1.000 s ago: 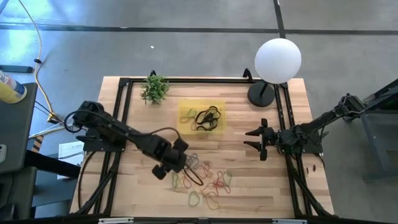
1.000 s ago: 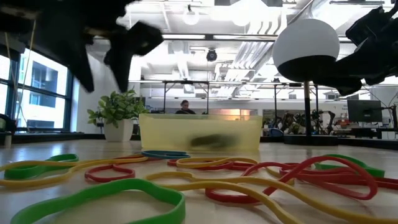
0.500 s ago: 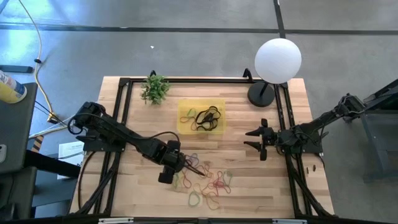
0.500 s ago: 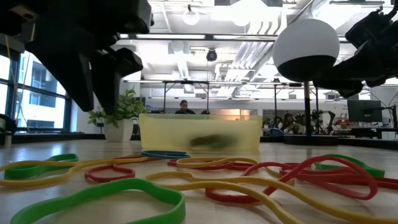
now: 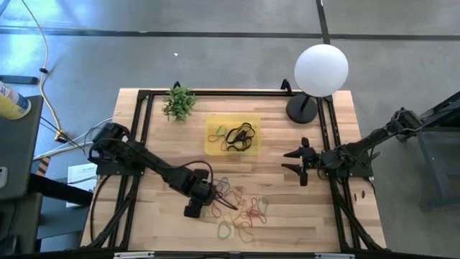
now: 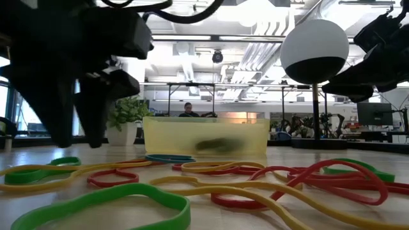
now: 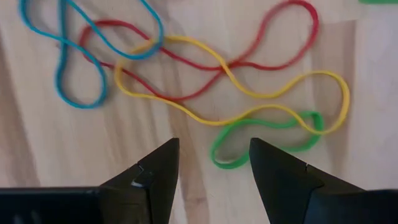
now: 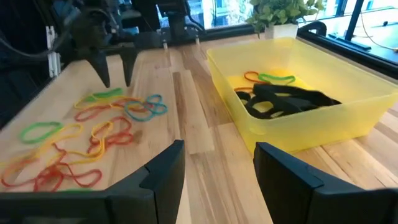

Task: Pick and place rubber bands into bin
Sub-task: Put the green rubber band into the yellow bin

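Wood planks made up the butcher-block table [image 5: 287, 216], framed by a black metal rail. On the left, the left gripper [image 5: 215, 199] reached low over the left edge of the scattered rubber bands [image 5: 241, 212], thin loops in red, yellow, green, orange and blue lying loose on the wood. Its two dark fingers [image 7: 155, 177] stood apart with nothing between them; from the wrist, a small green loop [image 7: 264, 140] lay just ahead of the tips, tangled with a long yellow loop [image 7: 249, 102], a red one [image 7: 205, 62] and a blue one [image 7: 81, 68]. Whether the tips touched the wood I couldn't tell. From table level the left arm was only a big dark shape [image 6: 70, 70] hanging over the bands and cut off at the top.

Behind the pile, near the middle of the table, sat the shallow translucent yellow plastic bin [image 5: 233, 135]. Some bands were already in it: a dark clump [image 8: 283, 99] with a green loop and an orange loop beside it. Through the cloudy wall at table height the contents were only a dim smudge [image 6: 217, 145]. A small green potted plant [image 5: 178, 102] stood to the bin's left at the far edge.

To the right, a white globe lamp on a black round base [image 5: 321, 70] occupied the far corner. The right gripper [image 5: 297, 162] hovered off to the right of the bin, well apart from the bands, its jaws apart and empty. Beyond the bin, in the room, a person [image 6: 189, 110] was partly hidden.
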`<state>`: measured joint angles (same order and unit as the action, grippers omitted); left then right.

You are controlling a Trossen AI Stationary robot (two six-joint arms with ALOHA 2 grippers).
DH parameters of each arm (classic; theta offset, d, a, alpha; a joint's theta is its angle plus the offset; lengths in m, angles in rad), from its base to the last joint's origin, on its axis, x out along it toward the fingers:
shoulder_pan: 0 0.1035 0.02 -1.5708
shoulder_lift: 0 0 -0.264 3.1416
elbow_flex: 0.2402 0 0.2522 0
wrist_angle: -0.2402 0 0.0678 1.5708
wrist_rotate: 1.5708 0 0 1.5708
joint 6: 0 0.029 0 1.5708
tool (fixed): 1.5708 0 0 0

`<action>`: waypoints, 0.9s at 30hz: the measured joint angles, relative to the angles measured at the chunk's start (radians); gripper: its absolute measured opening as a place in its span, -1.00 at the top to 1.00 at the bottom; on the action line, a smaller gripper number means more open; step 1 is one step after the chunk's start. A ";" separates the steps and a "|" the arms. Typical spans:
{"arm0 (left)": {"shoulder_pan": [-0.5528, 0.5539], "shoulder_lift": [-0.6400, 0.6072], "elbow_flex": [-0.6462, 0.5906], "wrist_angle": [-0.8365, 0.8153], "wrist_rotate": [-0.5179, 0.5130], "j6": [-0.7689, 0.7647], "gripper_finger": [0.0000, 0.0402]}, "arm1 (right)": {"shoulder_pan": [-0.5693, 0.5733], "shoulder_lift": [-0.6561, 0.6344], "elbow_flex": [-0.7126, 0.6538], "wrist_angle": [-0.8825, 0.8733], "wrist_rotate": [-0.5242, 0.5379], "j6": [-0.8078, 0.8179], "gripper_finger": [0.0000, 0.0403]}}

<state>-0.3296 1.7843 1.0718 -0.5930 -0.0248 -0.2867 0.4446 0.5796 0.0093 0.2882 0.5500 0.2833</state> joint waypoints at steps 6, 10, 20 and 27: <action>0.000 0.015 -0.001 -0.011 0.008 -0.011 0.08 | 0.000 0.023 0.000 0.014 0.000 0.005 0.10; 0.000 0.042 -0.001 -0.013 0.021 -0.025 0.08 | 0.000 0.026 0.000 0.012 0.000 0.018 0.10; 0.000 0.062 0.003 -0.005 0.037 -0.040 0.10 | 0.000 0.042 -0.001 0.017 -0.003 0.030 0.10; 0.001 0.063 0.002 -0.008 0.027 -0.035 0.42 | 0.000 0.043 -0.001 0.023 0.000 0.030 0.10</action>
<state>-0.3287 1.8477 1.0740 -0.6014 0.0025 -0.3219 0.4446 0.6228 0.0082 0.3111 0.5499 0.3138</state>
